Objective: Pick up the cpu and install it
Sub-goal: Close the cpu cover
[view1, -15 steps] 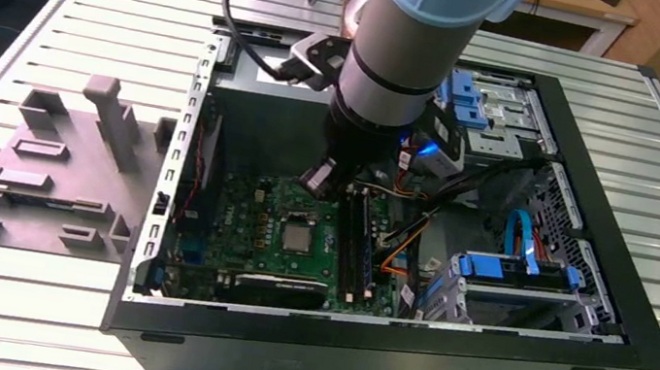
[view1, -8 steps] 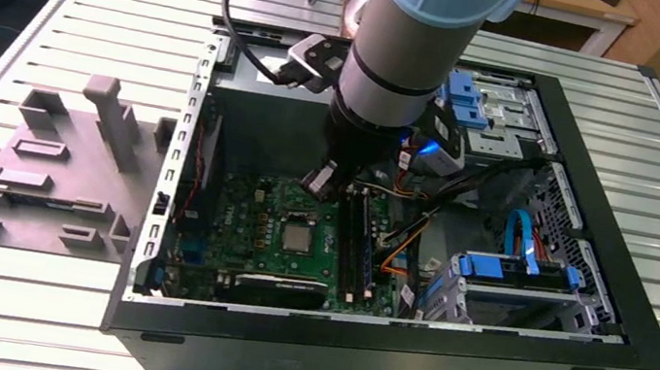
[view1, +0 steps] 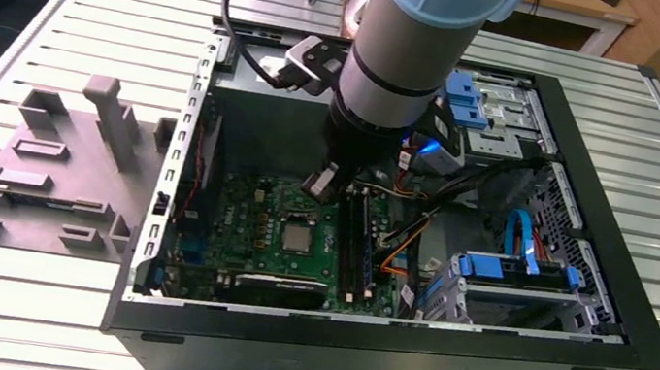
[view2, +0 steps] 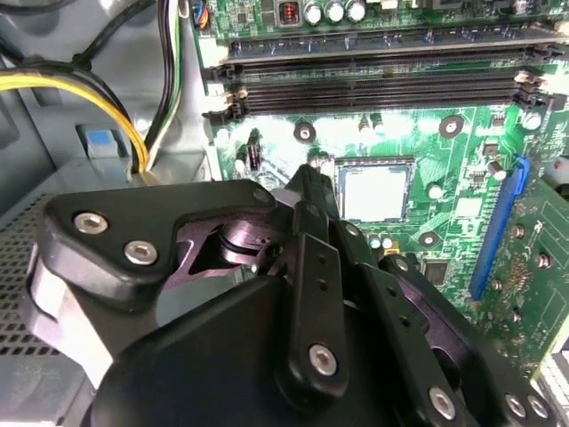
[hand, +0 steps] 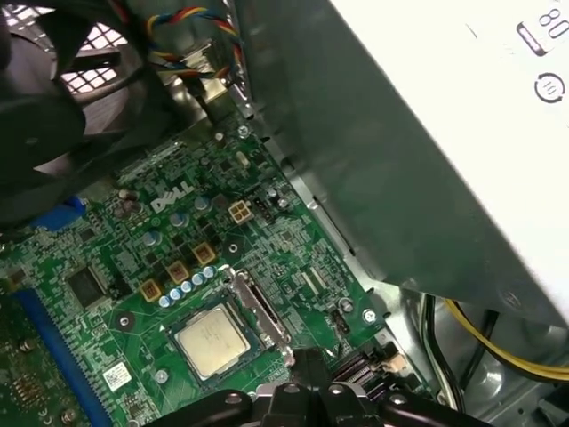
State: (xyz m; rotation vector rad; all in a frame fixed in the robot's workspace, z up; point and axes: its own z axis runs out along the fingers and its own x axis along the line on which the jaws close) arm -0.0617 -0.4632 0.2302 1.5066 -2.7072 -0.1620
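The cpu is a small silvery square lying flat in its socket on the green motherboard, inside the open computer case. In both wrist views the cpu sits level within the socket frame, with nothing touching it. My gripper hangs above the board, a little toward the back of the case from the socket. Its black fingertips stand just beside the socket and look pressed together with nothing between them.
A grey plastic tray with raised blocks lies on the slatted table at the exterior view's left. Memory slots, cables, blue-tabbed drive cages and the grey power supply box crowd the case around the arm.
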